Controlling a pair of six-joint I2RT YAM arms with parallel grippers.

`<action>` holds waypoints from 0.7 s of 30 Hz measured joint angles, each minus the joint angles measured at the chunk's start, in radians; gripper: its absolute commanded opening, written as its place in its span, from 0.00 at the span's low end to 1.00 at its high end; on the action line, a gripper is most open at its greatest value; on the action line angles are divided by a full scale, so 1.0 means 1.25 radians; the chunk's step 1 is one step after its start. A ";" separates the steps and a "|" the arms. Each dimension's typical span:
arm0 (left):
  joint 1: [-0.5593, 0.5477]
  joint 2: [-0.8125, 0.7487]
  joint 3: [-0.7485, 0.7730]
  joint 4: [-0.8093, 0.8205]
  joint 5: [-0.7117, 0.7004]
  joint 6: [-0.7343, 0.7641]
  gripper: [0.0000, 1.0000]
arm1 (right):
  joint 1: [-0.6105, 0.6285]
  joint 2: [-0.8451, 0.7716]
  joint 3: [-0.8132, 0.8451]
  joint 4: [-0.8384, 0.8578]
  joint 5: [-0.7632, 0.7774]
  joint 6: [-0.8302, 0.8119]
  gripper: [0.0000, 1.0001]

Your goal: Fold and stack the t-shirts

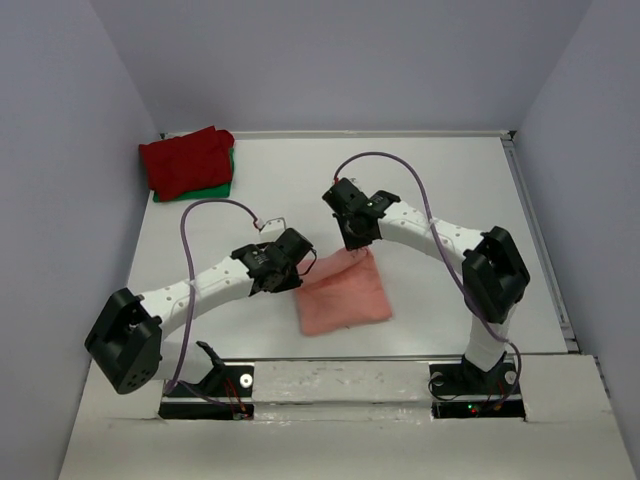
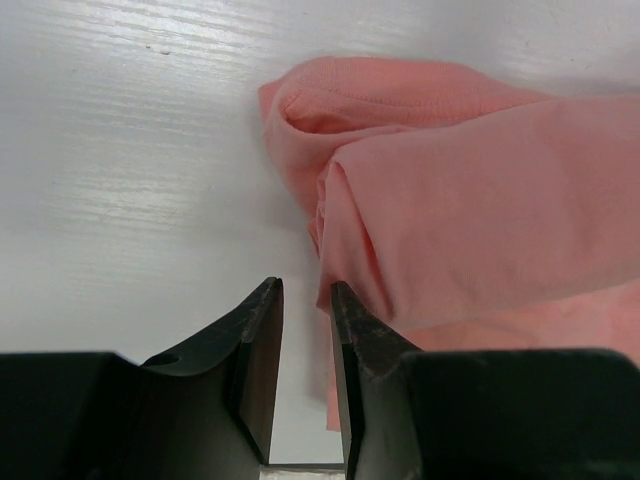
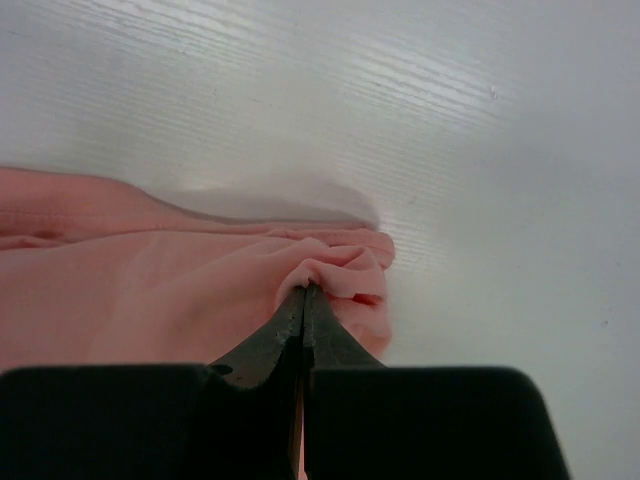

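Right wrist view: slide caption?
Right gripper shut, pinching a bunched corner of the salmon-pink t-shirt on the white table.

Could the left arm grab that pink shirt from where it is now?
Probably yes: its end effector is open right beside the pink shirt's folded edge, and nothing lies between them.

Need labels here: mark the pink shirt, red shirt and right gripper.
pink shirt [image 1: 345, 295], top view, middle of cloth
red shirt [image 1: 187, 160], top view, top face
right gripper [image 3: 303, 293], right wrist view, between shut fingertips
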 measured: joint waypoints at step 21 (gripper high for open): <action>0.000 -0.107 -0.005 -0.022 0.016 0.027 0.34 | -0.054 0.161 0.080 0.005 -0.023 -0.016 0.00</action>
